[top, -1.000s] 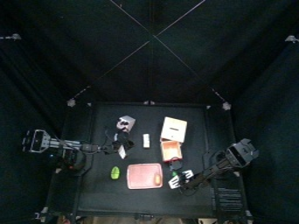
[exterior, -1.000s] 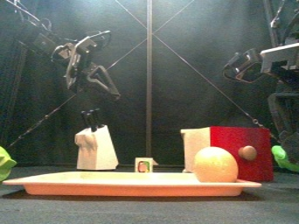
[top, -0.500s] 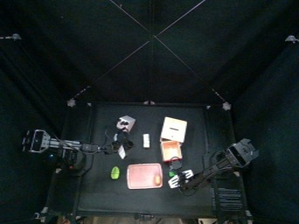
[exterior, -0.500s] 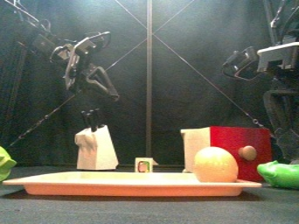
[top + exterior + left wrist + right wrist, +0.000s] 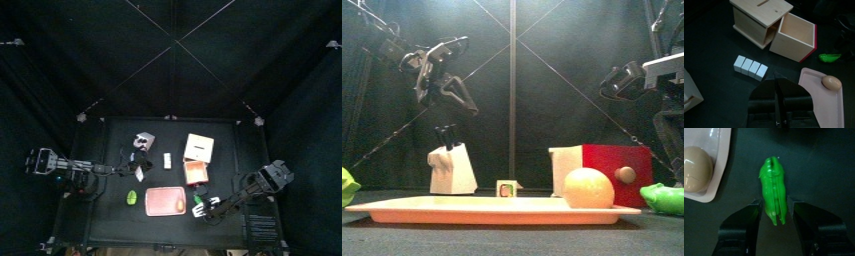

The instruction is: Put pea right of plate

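The pea (image 5: 773, 190), a bright green pod, lies on the black table just right of the salmon-pink plate (image 5: 714, 188). In the front view the pea (image 5: 663, 198) rests at the far right, beyond the plate's (image 5: 489, 210) rim. My right gripper (image 5: 774, 208) straddles the pod's near end, jaws open with a thin gap each side. An egg (image 5: 588, 188) sits on the plate's right end. My left gripper (image 5: 777, 77) is shut and empty, hanging above the back left (image 5: 445, 133).
A red-sided open box (image 5: 619, 170) and a tan box (image 5: 761, 20) stand behind the plate. A white block (image 5: 452, 170) stands at the left, a row of four small white blocks behind the plate's middle. Another green thing (image 5: 132, 198) lies left of the plate.
The pea has come down from above the table at the right to rest on it beside the plate. The right arm has shifted slightly. The left arm has not moved.
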You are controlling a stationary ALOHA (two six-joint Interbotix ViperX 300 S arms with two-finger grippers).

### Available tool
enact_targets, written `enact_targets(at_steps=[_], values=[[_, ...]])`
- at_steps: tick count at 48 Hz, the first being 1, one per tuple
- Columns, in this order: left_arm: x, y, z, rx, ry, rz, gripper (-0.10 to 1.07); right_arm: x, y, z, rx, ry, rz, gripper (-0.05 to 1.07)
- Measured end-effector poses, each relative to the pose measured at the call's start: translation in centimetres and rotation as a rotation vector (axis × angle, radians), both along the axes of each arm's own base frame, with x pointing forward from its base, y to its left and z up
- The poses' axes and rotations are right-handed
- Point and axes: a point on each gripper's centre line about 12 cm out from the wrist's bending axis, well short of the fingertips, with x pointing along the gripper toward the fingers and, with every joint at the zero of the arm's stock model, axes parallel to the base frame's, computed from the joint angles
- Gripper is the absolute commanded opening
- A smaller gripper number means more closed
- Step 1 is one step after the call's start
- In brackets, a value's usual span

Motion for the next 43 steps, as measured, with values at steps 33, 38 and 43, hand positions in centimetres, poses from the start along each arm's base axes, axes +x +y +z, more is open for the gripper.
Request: enact_targets(at_steps=[33,38,43], values=[[-0.1,0.0,-0.1,-0.001,0.001,-0.001,0.30,0.2,-0.4,2.6,-0.105,0.025,0.030,0.81],[-0.1,-0.2,0.0,0.000,0.001,-0.008,0.30,-0.2,-0.8,4.8,-0.117,0.014,0.071,0.81],[-0.1,-0.3,0.1,0.001,-0.004,-0.010,0.30,-0.6,-1.2,6.4,-0.118,-0.006,0.106,0.81]])
